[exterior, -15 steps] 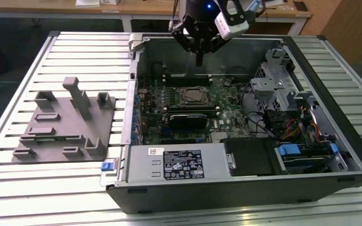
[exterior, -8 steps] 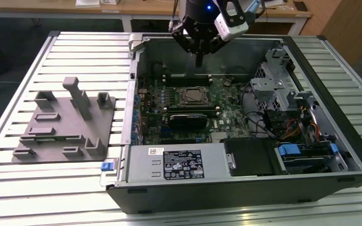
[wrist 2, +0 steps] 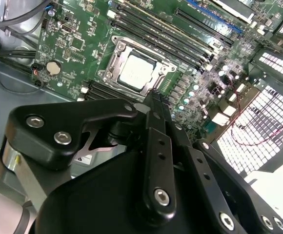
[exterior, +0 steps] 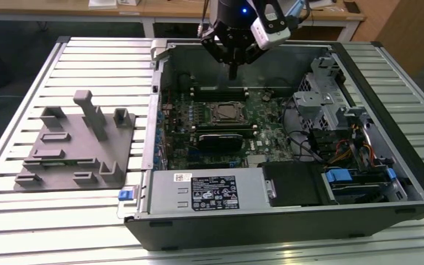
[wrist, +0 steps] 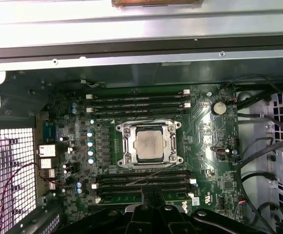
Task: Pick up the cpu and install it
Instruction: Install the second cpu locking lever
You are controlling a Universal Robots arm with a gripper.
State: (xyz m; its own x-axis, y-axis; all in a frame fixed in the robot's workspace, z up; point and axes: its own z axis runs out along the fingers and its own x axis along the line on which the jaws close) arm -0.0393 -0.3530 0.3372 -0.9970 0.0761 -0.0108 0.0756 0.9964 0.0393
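The cpu (exterior: 227,113) is a small silvery square lying flat inside the socket frame (wrist: 126,146) on the green motherboard (exterior: 271,138) of the open computer case. It also shows in both wrist views, cpu (wrist 2: 135,71) and cpu (wrist: 149,143). My gripper (exterior: 233,74) hangs above the case, over the far side of the board and a little behind the socket. Its black fingers (wrist 2: 157,105) are shut together with nothing between them. The gripper (wrist: 151,192) is clear of the cpu, with open air between them.
A grey fixture block (exterior: 75,143) lies on the slatted table at the exterior view's left. Inside the case are a power supply (exterior: 205,190) at the front, a metal drive cage (exterior: 330,105) with cables at the right, and memory slots (wrist: 141,100) flanking the socket.
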